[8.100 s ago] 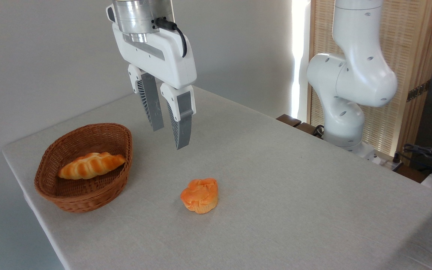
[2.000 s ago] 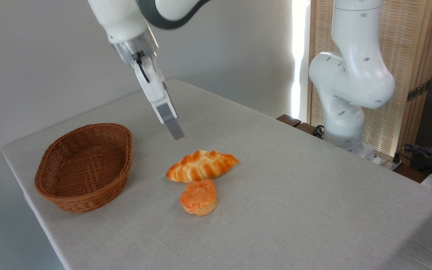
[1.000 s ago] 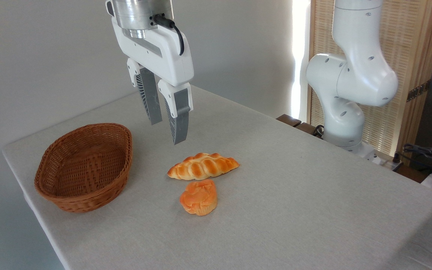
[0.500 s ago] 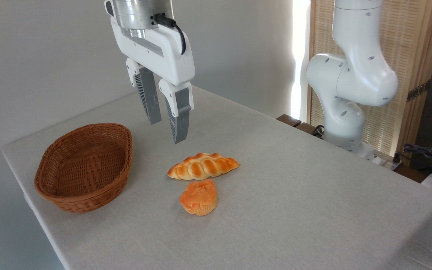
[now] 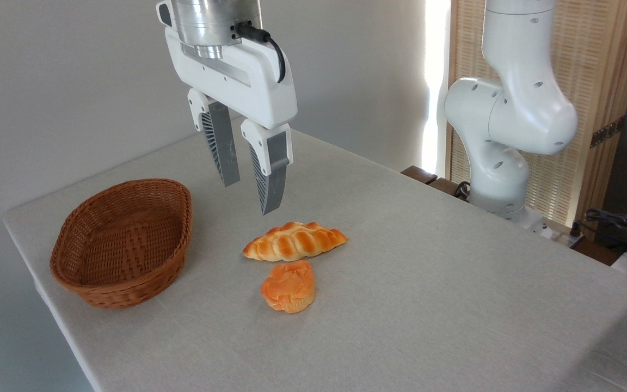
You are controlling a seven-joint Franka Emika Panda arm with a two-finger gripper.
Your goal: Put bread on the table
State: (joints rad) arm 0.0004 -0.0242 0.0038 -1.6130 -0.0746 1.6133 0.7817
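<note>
On table (image 5: 455, 305), mid-cloth: bread (image 5: 294, 242), flat, long axis left-right, right end slightly farther back; touching or just beside bun (image 5: 288, 285) in front. Out of basket (image 5: 123, 242), well apart at left, nothing inside. Above and slightly left-behind bread: gripper (image 5: 251, 189), fingers spread, holding nothing, clear of loaf. Judged placed. Plain grey cloth; ample bare room right and front.
</note>
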